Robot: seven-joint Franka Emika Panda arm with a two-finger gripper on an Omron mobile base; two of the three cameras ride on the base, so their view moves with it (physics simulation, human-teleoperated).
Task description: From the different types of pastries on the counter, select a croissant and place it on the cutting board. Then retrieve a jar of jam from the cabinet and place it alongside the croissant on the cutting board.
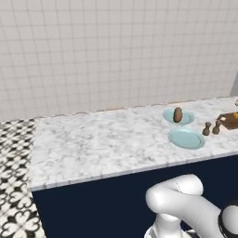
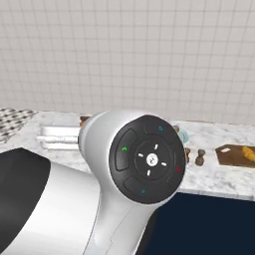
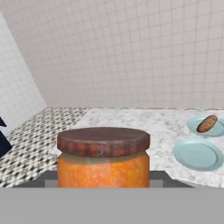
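Note:
The jar of jam [image 3: 103, 168], orange with a dark brownish lid, sits upright and close in the hand view, and my gripper [image 3: 103, 180] is shut on it, a dark fingertip [image 3: 49, 180] at each side. It is carried above the floor, short of the marble counter [image 1: 102, 144]. The cutting board [image 2: 230, 154] lies at the counter's far right with the golden croissant [image 2: 247, 153] on it; the board [image 1: 229, 121] also shows in the left base view. A brown loaf-like pastry [image 1: 177, 114] rests on the far blue plate. The cabinet is in view.
Two light blue plates [image 1: 186, 138] [image 1: 170, 116] lie right of centre, and two dark wooden shakers [image 1: 207, 128] [image 1: 216, 126] stand between them and the board. A patterned tile floor [image 1: 14, 186] runs at the left. My white arm [image 2: 124, 169] blocks much of the right base view.

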